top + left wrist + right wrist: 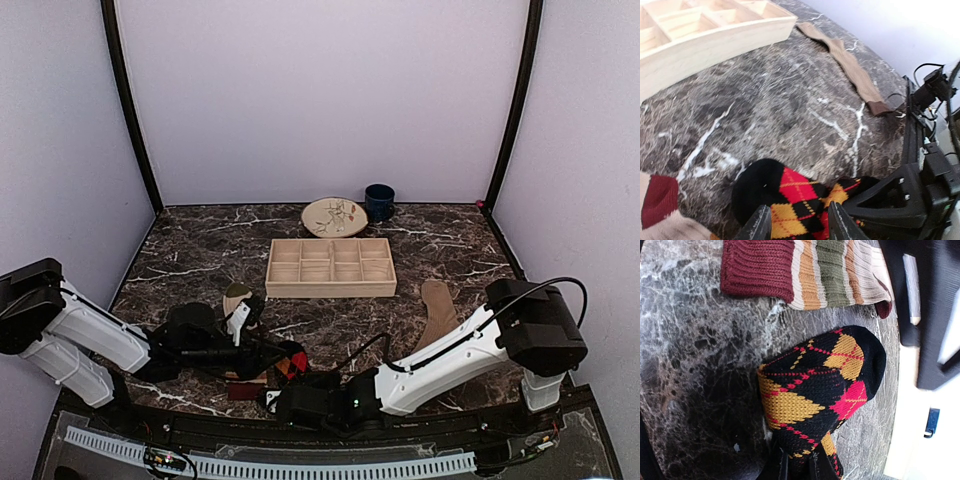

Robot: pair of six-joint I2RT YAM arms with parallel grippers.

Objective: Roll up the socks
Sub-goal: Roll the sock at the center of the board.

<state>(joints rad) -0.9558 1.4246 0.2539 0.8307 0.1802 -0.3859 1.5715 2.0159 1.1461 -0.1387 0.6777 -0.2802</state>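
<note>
A dark marble table (200, 250) is seen from above, closed in by pale walls at the back and sides, with a black rail along its near edge at the bottom of the frame. A wooden tray (330, 267) with compartments sits at the centre, and a plate (334, 216) and a blue mug (379, 202) are set behind it near the back wall. A band of bare marble is left between the tray and the socks at the lower centre. The argyle sock (815, 385), black with red and yellow diamonds, is placed close to the near table edge. In the right wrist view its long axis runs from the bottom centre up towards the right, ending in a rounded black tip. Its lower end is pinched between the pressed-together fingers of the right gripper (799, 462). In the left wrist view the left gripper (799, 222) is seen at the bottom of the frame, its fingers spread apart over the same sock. The striped sock (805, 270) is laid across the top of the right wrist view, long axis left to right, maroon cuff at the left. The tan sock (437, 310) lies well apart at the right of the overhead view, lengthwise from back to front.
</note>
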